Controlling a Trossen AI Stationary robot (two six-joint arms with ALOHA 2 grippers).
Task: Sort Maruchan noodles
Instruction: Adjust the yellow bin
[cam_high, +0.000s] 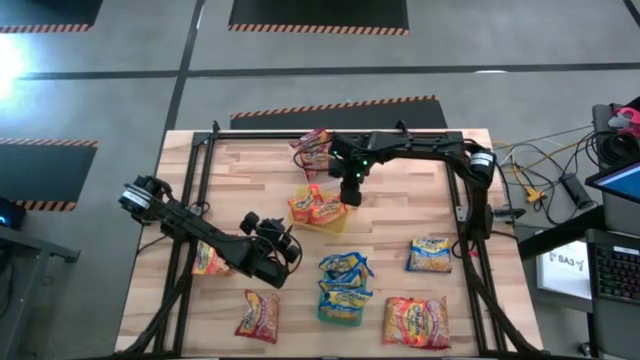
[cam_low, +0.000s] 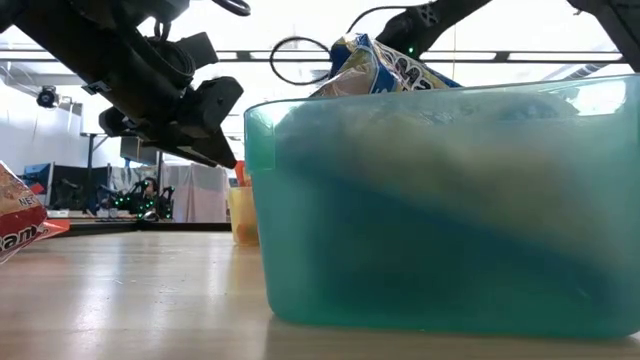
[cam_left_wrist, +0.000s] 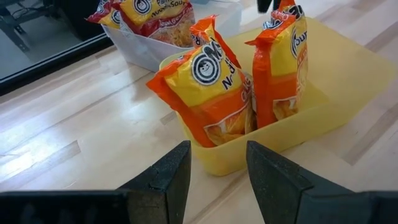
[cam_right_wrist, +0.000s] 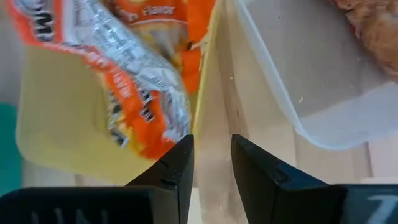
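Observation:
Two orange Maruchan noodle packets (cam_left_wrist: 211, 93) (cam_left_wrist: 283, 68) stand on edge in a yellow tray (cam_left_wrist: 267, 143) at mid-table. My right gripper (cam_right_wrist: 211, 143) hangs over the tray's far side (cam_high: 350, 195), pointing steeply down, open by a narrow gap with only the tray wall and table showing between the fingers. An orange packet (cam_right_wrist: 124, 87) lies beside one finger. My left gripper (cam_left_wrist: 217, 155) hovers open above the table on the tray's near left (cam_high: 288, 250), aimed at it. Red packets fill a clear tray (cam_left_wrist: 143, 53) behind. Blue packets (cam_high: 345, 275) sit in a green tray (cam_low: 440, 240). My right gripper has one finger (cam_right_wrist: 177, 158) right beside the lower edge of an orange packet (cam_right_wrist: 163, 140) in the yellow tray. Whether they touch, I cannot tell. Nothing lies between the two fingers.
Loose packets lie on the wooden table: a blue and yellow one (cam_high: 430, 255) at the right, a red one (cam_high: 415, 320) near the front right, another red one (cam_high: 258, 315) at the front left, and an orange one (cam_high: 208, 262) partly under my left arm.

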